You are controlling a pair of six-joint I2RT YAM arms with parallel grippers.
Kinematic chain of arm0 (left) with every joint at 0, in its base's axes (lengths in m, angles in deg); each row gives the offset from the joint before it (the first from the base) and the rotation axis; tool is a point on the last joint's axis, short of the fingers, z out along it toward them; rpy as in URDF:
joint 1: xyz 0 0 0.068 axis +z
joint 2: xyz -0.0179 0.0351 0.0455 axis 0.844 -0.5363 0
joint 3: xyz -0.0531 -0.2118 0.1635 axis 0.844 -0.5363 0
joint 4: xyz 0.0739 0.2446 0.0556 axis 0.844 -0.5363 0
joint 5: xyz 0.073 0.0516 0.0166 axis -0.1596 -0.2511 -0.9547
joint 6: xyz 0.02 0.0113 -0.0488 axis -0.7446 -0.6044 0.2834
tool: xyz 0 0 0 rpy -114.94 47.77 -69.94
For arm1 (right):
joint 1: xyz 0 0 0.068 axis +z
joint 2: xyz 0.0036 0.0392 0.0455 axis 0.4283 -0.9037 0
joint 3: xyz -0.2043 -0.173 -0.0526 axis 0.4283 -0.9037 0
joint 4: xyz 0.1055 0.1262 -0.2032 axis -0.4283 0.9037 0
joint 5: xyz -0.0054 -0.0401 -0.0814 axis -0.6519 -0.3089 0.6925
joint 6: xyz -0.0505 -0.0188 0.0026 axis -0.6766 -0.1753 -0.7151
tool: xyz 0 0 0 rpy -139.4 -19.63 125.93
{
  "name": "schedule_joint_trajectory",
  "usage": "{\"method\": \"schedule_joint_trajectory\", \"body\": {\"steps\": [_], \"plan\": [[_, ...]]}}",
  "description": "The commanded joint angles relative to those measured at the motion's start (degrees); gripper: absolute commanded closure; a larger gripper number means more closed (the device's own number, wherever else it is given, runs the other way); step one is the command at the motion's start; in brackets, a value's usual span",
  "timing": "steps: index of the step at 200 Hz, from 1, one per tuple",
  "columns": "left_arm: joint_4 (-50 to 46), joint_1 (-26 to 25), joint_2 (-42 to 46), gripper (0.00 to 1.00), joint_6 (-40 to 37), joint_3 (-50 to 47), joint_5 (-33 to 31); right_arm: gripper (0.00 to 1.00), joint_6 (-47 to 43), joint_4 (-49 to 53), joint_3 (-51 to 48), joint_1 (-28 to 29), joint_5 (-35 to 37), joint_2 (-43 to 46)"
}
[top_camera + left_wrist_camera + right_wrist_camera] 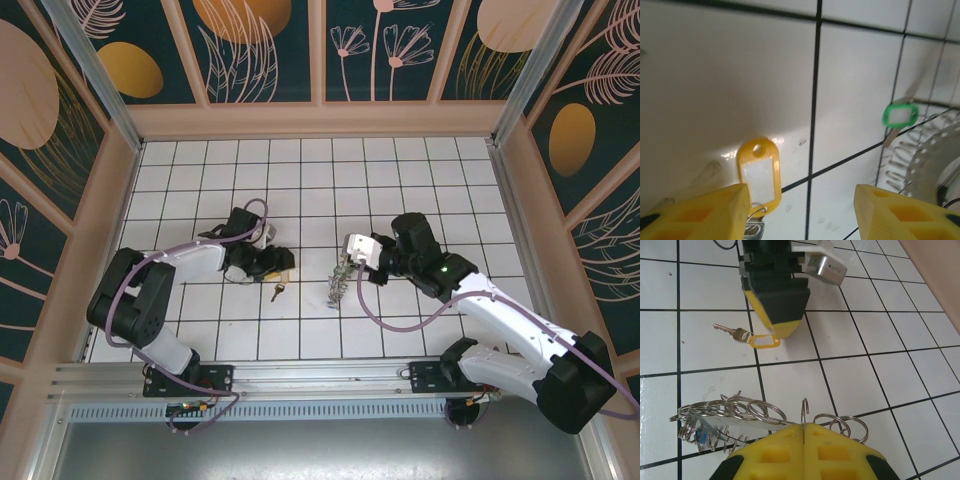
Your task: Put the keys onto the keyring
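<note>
A key with a yellow plastic tag (759, 171) lies flat on the white tiled floor; its metal blade (725, 330) points away from the tag (765, 342). My left gripper (802, 212) hovers just over it, open. The tag sits beside the left finger (705, 210) and nothing is between the fingers. In the top view the key (274, 291) lies just below the left gripper (272, 263). My right gripper (804, 429) is shut on the keyring (740, 412), pinching its upright wire end (804, 410). The keyring (338, 285) hangs under the right gripper (350, 268). A green tag (900, 114) sits by the keyring (935, 160).
Several loose split rings (845, 426) fan out along the keyring on both sides of my right fingers. The floor is a white tile grid enclosed by wooden walls (320, 120). The two grippers face each other about one tile apart.
</note>
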Motion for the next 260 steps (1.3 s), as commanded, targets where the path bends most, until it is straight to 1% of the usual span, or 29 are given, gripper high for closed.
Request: {"method": "schedule_joint_trajectory", "body": {"steps": [1, 24, 38, 64, 106, 132, 159, 187, 221, 244, 260], "plan": [[-3.51, 0.33, 2.80, 0.43, -2.00, 1.19, -0.10, 1.00, 0.85, -1.56, 0.57, 0.27, -0.88, 2.14], [-13.73, 0.33, 2.31, 0.48, -8.44, 2.99, -4.46, 1.00, 1.06, -1.72, 0.06, 0.23, -1.11, 2.51], [-16.27, 0.06, 2.28, 0.52, -10.55, 2.68, -6.01, 1.00, 1.22, -2.00, -0.21, 0.20, -1.16, 2.48], [-16.31, -2.26, 2.08, 0.53, -11.53, 1.58, -6.09, 1.00, 1.20, -2.46, -0.31, 0.19, -1.26, 2.30], [-16.29, -6.88, -3.40, 0.53, -11.88, 3.78, -8.27, 1.00, 1.57, -3.22, -0.21, 0.19, -1.65, 1.80], [-16.40, -7.52, -5.37, 0.54, -11.96, 5.16, -10.25, 1.00, 1.56, -3.08, -0.05, 0.15, -1.30, 2.04], [-16.84, -8.38, -7.41, 0.51, -12.14, 6.79, -12.62, 1.00, 1.81, -3.27, -0.23, 0.19, -1.29, 2.04], [-15.91, -8.98, -7.37, 0.53, -11.36, 7.41, -12.30, 1.00, 2.09, -3.58, -0.35, 0.19, -1.38, 1.89], [-16.43, -9.16, -5.86, 0.55, -11.55, 7.93, -14.80, 1.00, 1.75, -3.37, -0.31, 0.17, -1.30, 1.83], [-15.91, -9.55, -3.76, 0.55, -13.18, 8.09, -16.59, 1.00, 1.82, -3.80, -0.68, 0.10, -1.47, 1.76], [-15.06, -10.10, -2.45, 0.58, -15.39, 8.23, -16.61, 1.00, 2.05, -4.30, -0.83, 0.10, -1.60, 1.71]]}}
